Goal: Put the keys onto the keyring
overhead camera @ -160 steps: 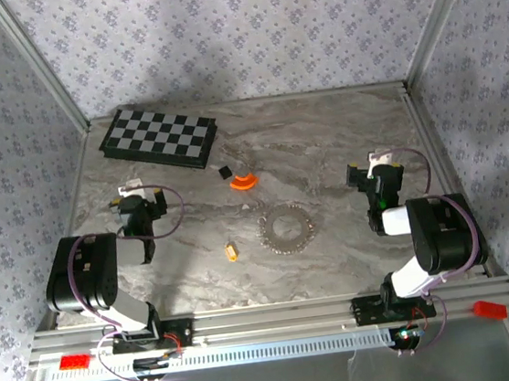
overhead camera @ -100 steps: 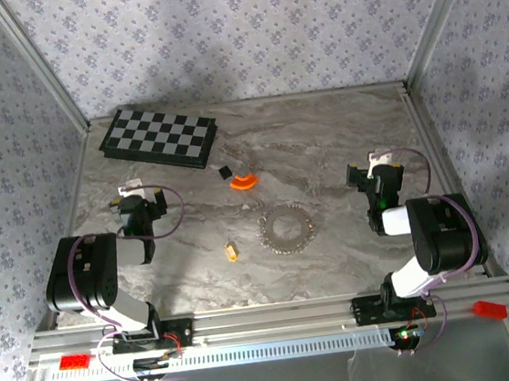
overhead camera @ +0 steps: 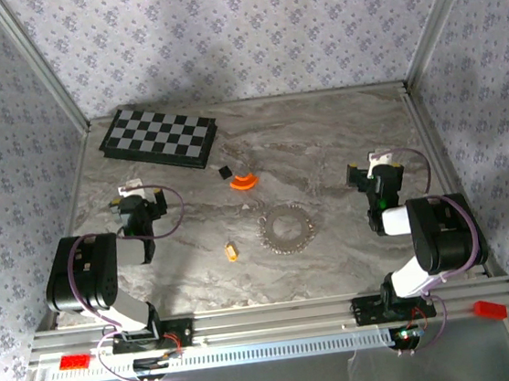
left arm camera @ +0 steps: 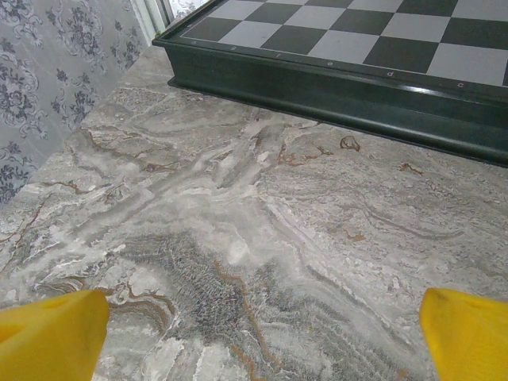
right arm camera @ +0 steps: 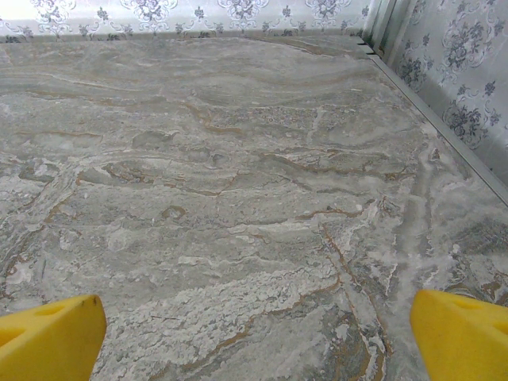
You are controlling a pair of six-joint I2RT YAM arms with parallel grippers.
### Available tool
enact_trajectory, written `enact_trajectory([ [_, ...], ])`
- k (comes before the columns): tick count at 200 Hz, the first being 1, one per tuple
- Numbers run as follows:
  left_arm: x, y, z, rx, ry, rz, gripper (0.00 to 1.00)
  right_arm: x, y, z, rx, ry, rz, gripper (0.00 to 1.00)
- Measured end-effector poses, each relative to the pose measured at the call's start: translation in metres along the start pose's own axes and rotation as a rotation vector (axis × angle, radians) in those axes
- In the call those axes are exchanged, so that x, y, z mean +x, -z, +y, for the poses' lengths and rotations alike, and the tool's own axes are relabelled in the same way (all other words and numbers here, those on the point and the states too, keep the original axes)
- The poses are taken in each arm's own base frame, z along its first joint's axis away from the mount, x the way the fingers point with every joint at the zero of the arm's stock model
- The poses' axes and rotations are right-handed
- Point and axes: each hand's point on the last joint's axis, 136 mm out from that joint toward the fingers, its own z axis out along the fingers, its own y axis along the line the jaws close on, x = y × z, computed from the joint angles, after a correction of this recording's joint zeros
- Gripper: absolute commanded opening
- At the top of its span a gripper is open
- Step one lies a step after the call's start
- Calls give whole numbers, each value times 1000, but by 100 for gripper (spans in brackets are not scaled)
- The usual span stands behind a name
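The tabletop [overhead camera: 323,146] looks like matt veined grey marble; the keyring [overhead camera: 287,229] is silvery metal; the checkered board [overhead camera: 158,137] has a glossy dark frame.

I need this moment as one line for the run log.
left gripper: open, empty | right gripper: open, empty | keys: on table, left of keyring, apart | task: keys not yet on keyring

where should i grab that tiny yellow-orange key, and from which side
Probably from straight above, pinching across the short width of the key. It lies flat and alone on the table, apart from the keyring to its right, so nothing blocks a top-down pinch. It is too small here to pick a finer grip spot.
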Motion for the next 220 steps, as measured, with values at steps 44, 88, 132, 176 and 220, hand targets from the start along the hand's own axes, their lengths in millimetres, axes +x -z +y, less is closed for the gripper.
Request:
enact_trajectory([
  [44, 0, 0, 0, 0, 0, 0, 100, 0, 0, 0, 0, 0, 0, 100],
  [88, 1, 0, 0, 0, 0, 2, 100, 0, 0, 0, 0, 0, 0, 100],
  [132, 0, -1, 1, 8, 12, 4, 100, 0, 0, 0, -1, 0, 0, 100],
  [176, -1, -1, 0, 13, 15, 3, 100, 0, 0, 0, 0, 0, 0, 100],
  [220, -1, -1, 0, 13, 15, 4, 100, 0, 0, 0, 0, 0, 0, 100],
])
